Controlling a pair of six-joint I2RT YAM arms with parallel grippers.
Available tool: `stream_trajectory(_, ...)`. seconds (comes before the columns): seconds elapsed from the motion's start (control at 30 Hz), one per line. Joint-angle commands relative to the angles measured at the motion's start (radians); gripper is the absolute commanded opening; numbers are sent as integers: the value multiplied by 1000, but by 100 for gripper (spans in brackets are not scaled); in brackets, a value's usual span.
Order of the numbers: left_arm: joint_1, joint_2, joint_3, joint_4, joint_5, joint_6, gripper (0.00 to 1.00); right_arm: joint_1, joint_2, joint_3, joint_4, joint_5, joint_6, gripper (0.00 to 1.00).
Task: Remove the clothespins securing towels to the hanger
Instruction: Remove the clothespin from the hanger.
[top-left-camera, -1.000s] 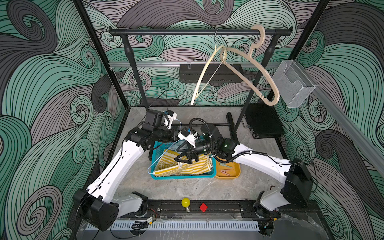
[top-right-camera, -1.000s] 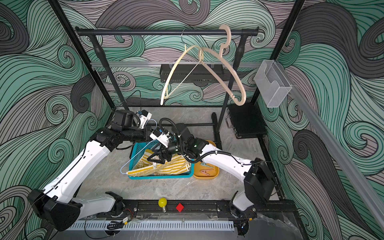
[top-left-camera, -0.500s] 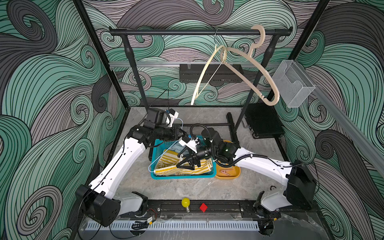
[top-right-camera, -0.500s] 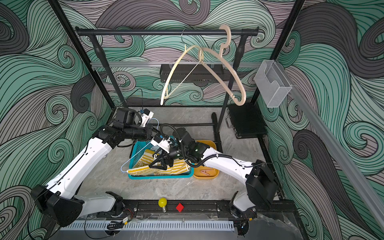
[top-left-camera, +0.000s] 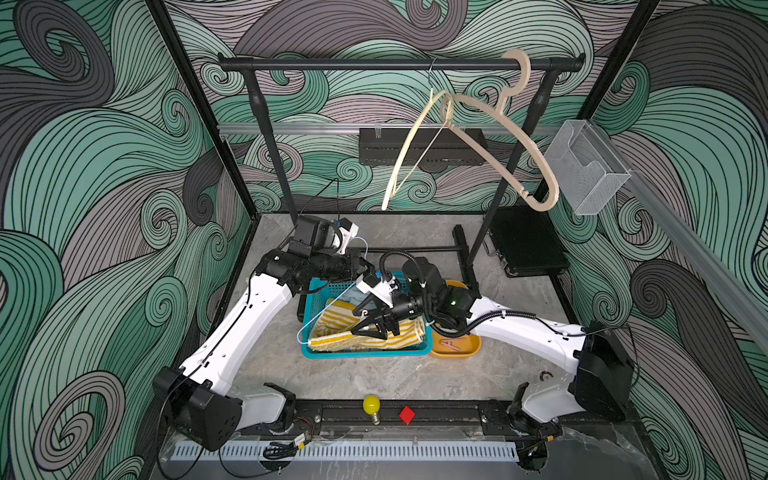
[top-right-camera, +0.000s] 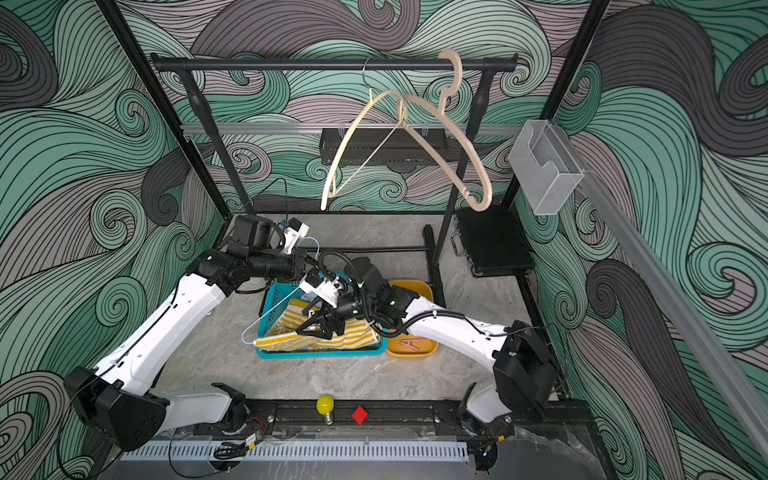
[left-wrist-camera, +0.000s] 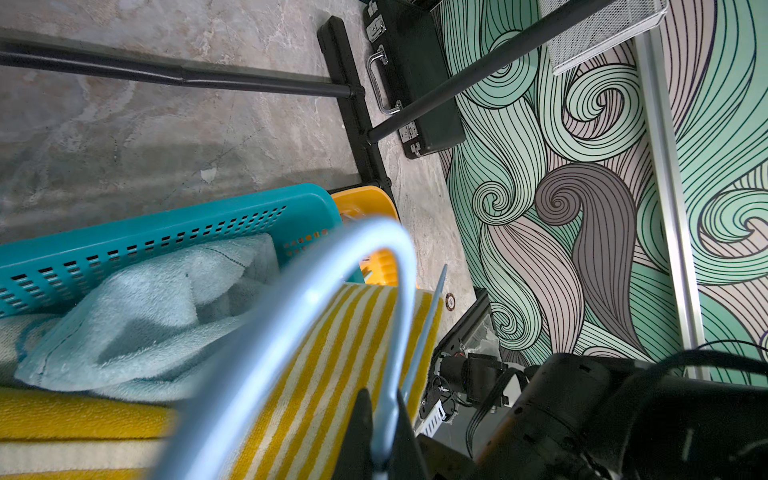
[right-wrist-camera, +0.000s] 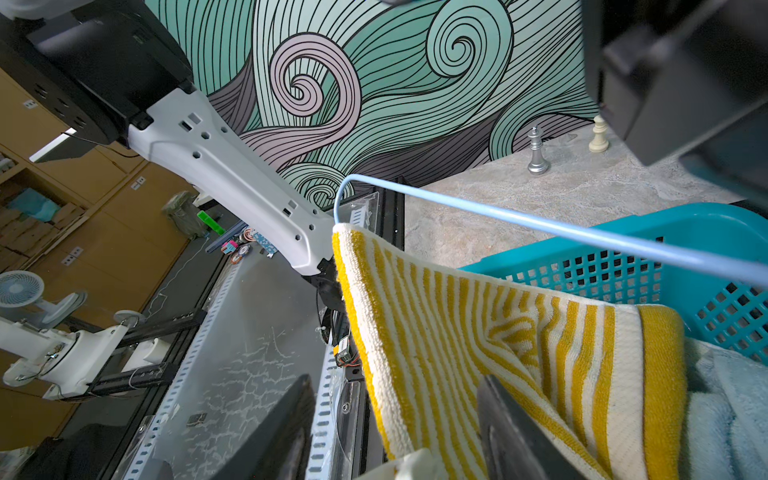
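Left gripper (left-wrist-camera: 384, 444) clamped on blue hanger (left-wrist-camera: 405, 266) | right gripper (right-wrist-camera: 399, 432) jaws apart, yellow striped towel (right-wrist-camera: 478, 324) edge right at its tips | towel draped off that hanger

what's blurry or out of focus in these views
Left wrist view: the light-blue hanger close to the lens is smeared soft, the wall behind sharp. Right wrist view: striped towel crisp, near gripper fingers soft. Both top views: sharp, evenly lit.
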Motion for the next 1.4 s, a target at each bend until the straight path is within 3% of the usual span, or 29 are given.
stream_trajectory(0.0,-2,12,54,-6,41,-10,0,9,16,12,27,10,-8,61)
stream_trajectory(0.37,-1,16,58,-10,52,-13,0,17,31,17,52,27,3,50)
stream_trajectory(0.73,-2,23,41,-7,63,-9,0,17,23,22,75,44,23,0)
stream_trajectory(1.37,-1,12,-49,3,-7,0,0,18,-95,43,24,293,-9,0)
